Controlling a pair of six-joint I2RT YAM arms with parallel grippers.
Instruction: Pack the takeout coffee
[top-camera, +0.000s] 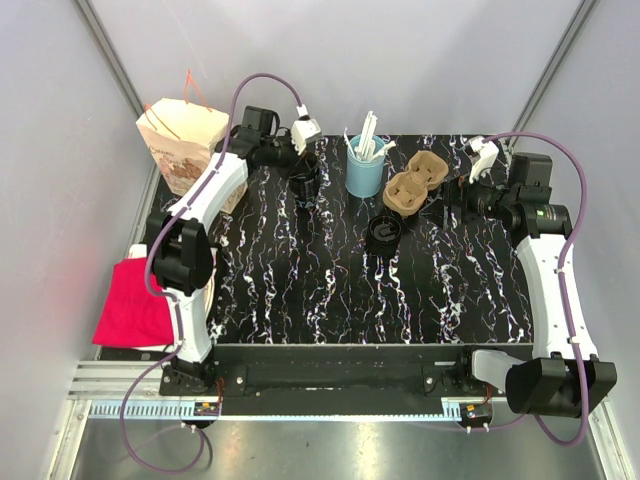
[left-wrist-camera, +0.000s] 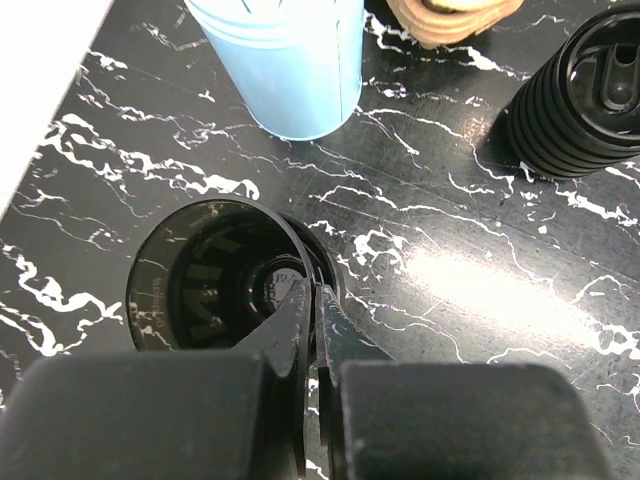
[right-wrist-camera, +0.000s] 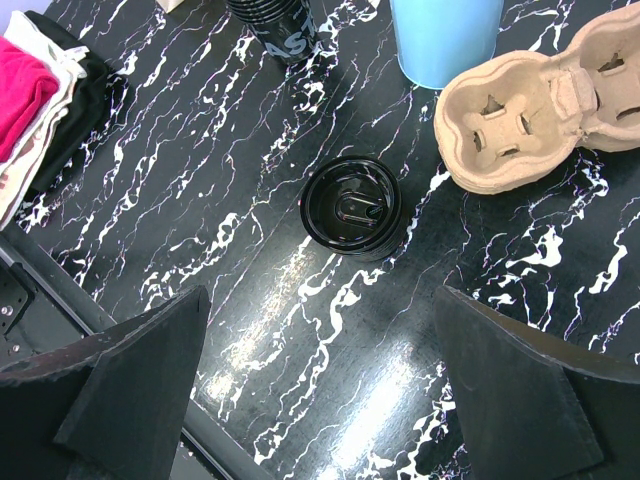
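Lids (top-camera: 384, 230): stacked near the middle of the counter (top-camera: 300, 290).
Right fingers (right-wrist-camera: 322, 300): wide apart and empty; in their own view the lid stack sits at 12 o'clock, in line with the gap.
Nearer arm: the right, by my judgement.
Left fingers (left-wrist-camera: 315, 325): together at the rim of the open cup (left-wrist-camera: 210, 275); I cannot tell whether they pinch its wall.
Carrier (top-camera: 415, 185): just beside the lid stack at 1 o'clock from above, both wells empty.
Blue cup (top-camera: 365, 170): 11 o'clock, holds white straws.
Paper bag (top-camera: 180, 140): far off at 10 o'clock, contents hidden.
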